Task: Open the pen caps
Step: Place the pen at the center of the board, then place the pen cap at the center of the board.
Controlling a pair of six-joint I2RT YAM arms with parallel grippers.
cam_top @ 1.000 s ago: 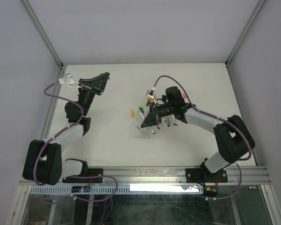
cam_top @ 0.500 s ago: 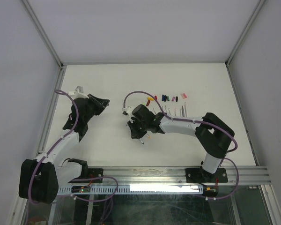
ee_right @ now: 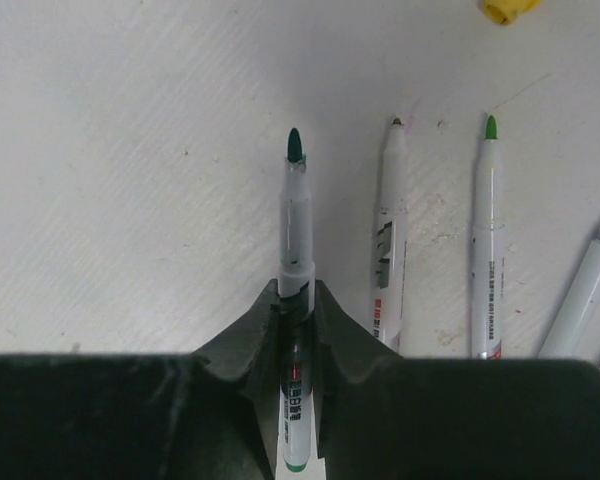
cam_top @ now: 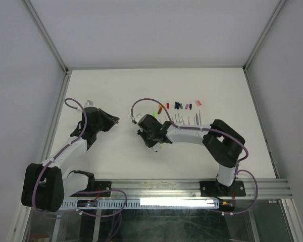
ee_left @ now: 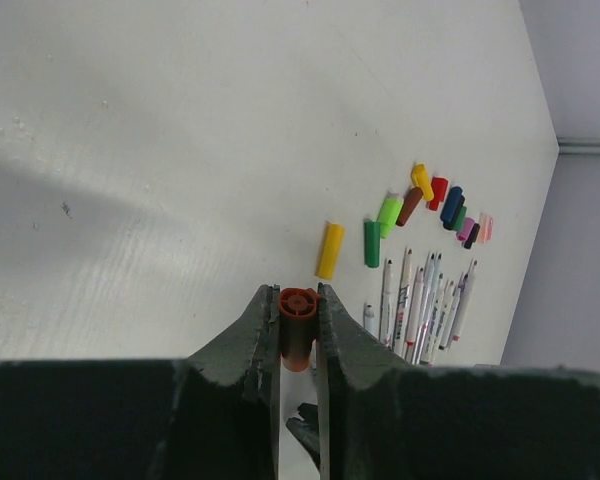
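Observation:
My left gripper [ee_left: 298, 305] [cam_top: 113, 120] is shut on an orange pen cap [ee_left: 298, 318], held end-on above the table left of the middle. Loose pen caps [ee_left: 440, 195] [cam_top: 179, 106] lie in a row at the back, with a yellow cap [ee_left: 330, 250] and green cap [ee_left: 371, 244] nearer. My right gripper [ee_right: 297, 300] [cam_top: 152, 142] is shut on an uncapped dark green pen [ee_right: 297, 230], tip pointing away, low over the table. More uncapped pens [ee_right: 388, 240] [cam_top: 184, 120] lie side by side to its right.
White table [cam_top: 116, 85] with metal frame posts along its left [cam_top: 58, 96] and right [cam_top: 257, 96] edges. A yellow cap [ee_right: 510, 8] lies beyond the pens in the right wrist view. The purple cable [cam_top: 141, 103] loops above the right wrist.
The left gripper has come nearer and down with the orange cap. The right gripper has turned and come down, carrying the green pen.

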